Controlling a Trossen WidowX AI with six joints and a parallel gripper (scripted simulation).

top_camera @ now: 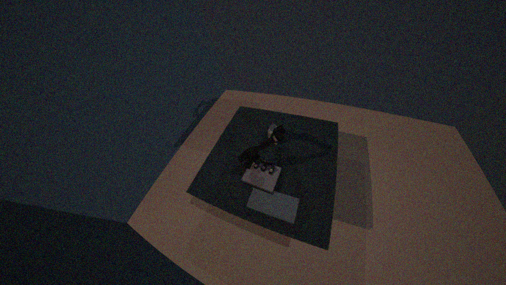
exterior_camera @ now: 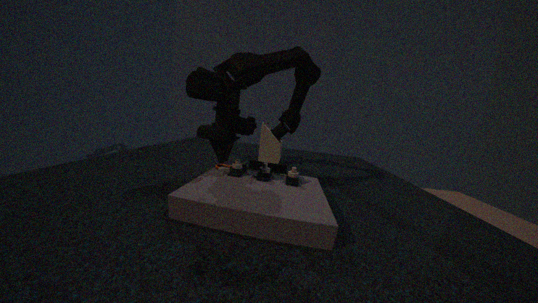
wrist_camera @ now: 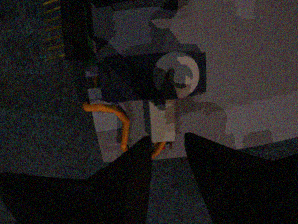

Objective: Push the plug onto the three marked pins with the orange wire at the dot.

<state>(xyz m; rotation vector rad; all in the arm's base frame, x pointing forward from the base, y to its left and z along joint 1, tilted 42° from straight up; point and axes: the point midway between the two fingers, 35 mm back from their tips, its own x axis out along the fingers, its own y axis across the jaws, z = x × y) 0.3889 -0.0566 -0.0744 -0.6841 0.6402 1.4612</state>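
The pale holder carries three dark servos with white round horns. The nearest servo is large in the wrist view. Metal pins stick out from a black strip at upper left there; band and dot are not readable. A small pale block, apparently the plug, lies beside that servo, an orange wire looping near it and passing behind a finger. My gripper points down at the holder's far left edge in the exterior view. It is partly open, its tips close around the block's lower end; contact is not visible.
A pale upright panel stands by the arm's base behind the holder. The servo horns rise beside the gripper. A flat pale rectangle lies near the holder on the dark mat. The picture is dark and grainy.
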